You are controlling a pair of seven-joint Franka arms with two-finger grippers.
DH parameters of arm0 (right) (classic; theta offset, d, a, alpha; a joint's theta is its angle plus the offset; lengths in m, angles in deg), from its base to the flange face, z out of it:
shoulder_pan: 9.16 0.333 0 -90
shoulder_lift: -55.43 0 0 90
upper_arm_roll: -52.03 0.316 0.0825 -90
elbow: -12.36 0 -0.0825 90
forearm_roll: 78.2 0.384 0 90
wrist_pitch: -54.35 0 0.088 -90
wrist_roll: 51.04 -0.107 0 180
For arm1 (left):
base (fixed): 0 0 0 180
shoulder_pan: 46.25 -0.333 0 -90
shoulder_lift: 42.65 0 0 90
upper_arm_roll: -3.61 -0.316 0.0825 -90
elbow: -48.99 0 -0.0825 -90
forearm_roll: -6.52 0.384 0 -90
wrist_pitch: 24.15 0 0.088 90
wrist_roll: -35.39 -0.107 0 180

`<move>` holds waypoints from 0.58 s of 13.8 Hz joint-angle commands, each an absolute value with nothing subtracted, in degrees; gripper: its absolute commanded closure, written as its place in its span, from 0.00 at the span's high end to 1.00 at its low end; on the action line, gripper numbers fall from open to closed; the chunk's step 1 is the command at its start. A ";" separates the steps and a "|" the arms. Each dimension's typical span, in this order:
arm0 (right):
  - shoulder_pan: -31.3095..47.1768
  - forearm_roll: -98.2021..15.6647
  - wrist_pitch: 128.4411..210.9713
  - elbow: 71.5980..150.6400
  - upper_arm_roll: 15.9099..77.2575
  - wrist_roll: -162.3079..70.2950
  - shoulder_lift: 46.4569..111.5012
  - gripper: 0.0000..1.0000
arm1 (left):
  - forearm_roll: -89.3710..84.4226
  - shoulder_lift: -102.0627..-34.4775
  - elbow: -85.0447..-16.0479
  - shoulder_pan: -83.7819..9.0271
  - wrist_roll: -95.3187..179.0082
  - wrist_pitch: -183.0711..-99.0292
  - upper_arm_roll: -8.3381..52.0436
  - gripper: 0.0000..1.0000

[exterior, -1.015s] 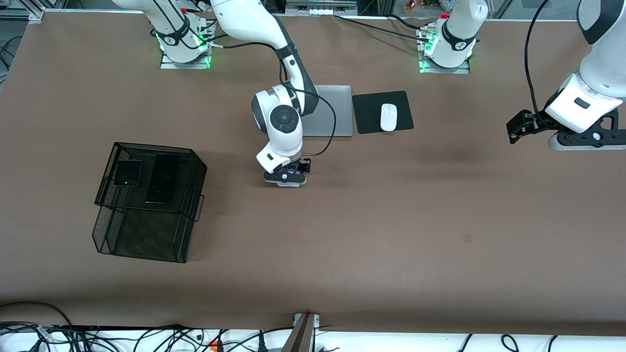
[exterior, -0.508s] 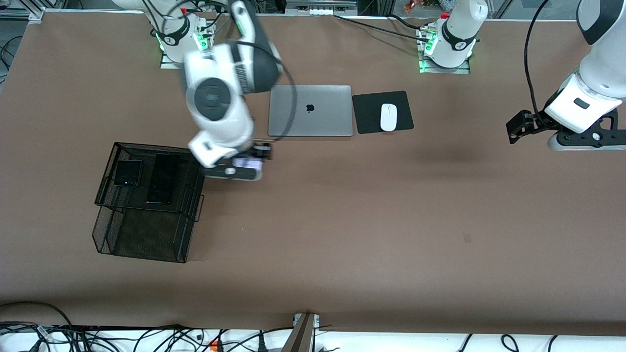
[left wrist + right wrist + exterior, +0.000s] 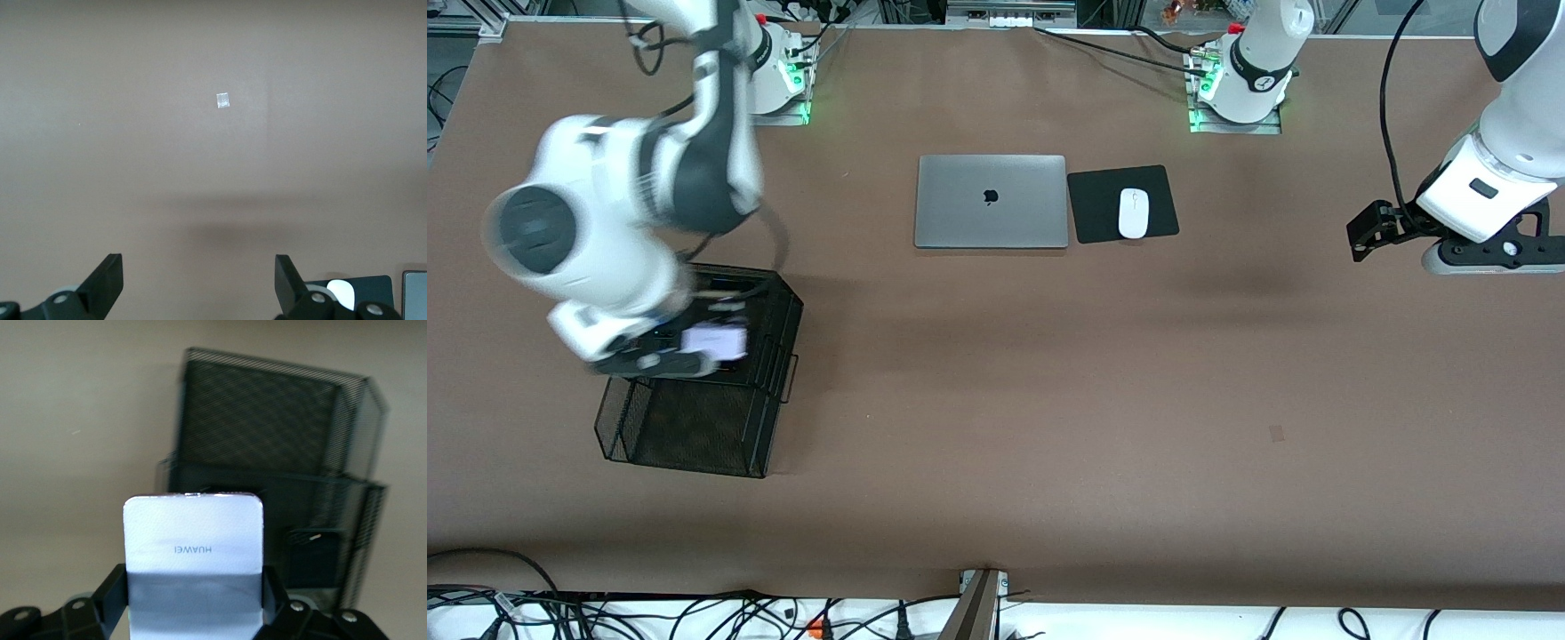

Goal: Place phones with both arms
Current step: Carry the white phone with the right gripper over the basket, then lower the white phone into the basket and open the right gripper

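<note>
The right pincer [image 3: 694, 351] hung over the black mesh tray [image 3: 783, 302], clenched on the pale lavender-white phone [image 3: 193, 550]. The step in hand looked like carrying this phone to the tray. Next it would likely need lowering onto a free patch before letting go. The left pincer [image 3: 199, 283] waited, released, over bare counter [image 3: 1138, 400].

Open brown table, with obstacles at the right arm's end and near the bases

The black mesh rack [image 3: 694, 418] stands toward the right arm's end, and the right gripper [image 3: 680, 356] holding the pale lavender-white phone [image 3: 713, 340] fills the air over its top tray. The silver laptop [image 3: 991, 202] and the mouse pad [image 3: 1122, 204] with its white mouse [image 3: 1133, 213] lie flat near the bases. The left gripper [image 3: 199, 283], jaws wide, hangs over bare table.
</note>
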State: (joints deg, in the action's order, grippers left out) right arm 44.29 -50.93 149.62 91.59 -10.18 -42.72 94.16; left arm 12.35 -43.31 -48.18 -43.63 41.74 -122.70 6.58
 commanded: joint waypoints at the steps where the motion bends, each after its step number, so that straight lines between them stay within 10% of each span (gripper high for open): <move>1: 33.34 -49.73 150.14 82.96 -3.91 -40.05 98.75 0.00 | 11.26 -43.70 -47.07 -43.00 41.46 -122.06 5.99 1.00; 8: 19.40 -49.73 161.39 79.24 10.10 -36.98 105.25 0.00 | 11.26 -43.79 -46.99 -43.00 41.55 -122.06 5.99 1.00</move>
